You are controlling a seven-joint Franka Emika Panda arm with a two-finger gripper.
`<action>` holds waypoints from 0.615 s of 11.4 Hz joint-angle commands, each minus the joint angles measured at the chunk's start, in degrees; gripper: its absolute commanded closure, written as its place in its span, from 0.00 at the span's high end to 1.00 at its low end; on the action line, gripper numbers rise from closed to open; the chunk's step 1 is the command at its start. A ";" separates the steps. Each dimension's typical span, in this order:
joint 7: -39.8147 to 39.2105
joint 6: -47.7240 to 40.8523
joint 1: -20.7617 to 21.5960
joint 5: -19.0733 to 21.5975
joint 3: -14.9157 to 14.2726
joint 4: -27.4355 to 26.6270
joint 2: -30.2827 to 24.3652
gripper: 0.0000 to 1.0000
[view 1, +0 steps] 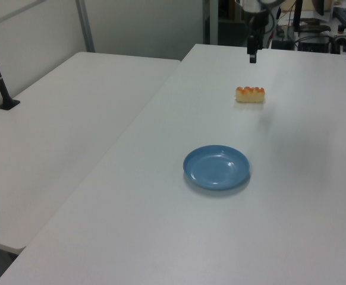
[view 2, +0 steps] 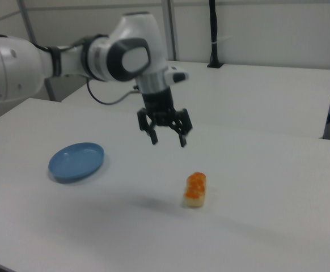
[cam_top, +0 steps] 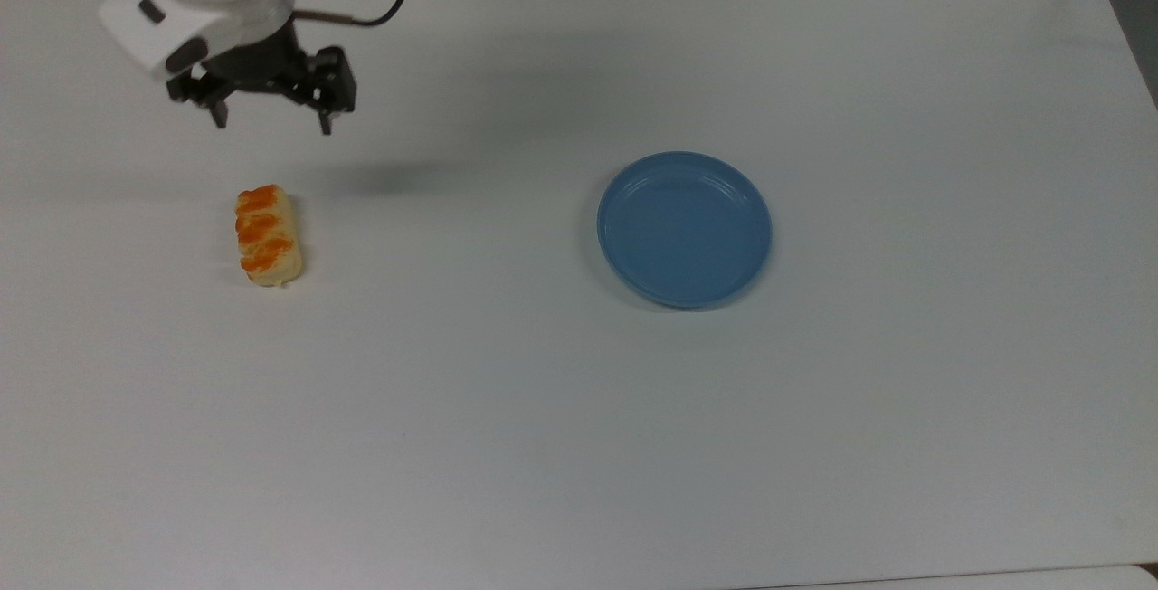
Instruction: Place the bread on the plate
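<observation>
Glossy-topped bread [cam_top: 266, 236] lies below my hand [cam_top: 271, 122], fingers apart; a skewed descent could nudge it along the bench [cam_top: 543, 445], away from the plate [cam_top: 684, 229].

Your gripper [cam_top: 271, 124] hangs open above the bread [cam_top: 266, 235].
The blue plate [cam_top: 684, 229] sits well apart, toward the top view's right, on the white table [cam_top: 543, 445].

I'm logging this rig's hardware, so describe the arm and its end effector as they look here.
The arm has rounded glossy white shells with dark grey bands at the joints. A black cable trails from its wrist. The end effector is a black block with two short black fingers under a white wrist housing carrying small dark patches.
</observation>
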 commanded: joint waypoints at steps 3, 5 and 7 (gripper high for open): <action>-5.83 12.39 0.19 1.02 -4.31 -2.67 10.88 1.00; -6.70 16.61 0.19 0.93 -4.22 -4.51 13.87 1.00; -7.06 19.09 0.10 0.84 -4.22 -5.57 15.64 1.00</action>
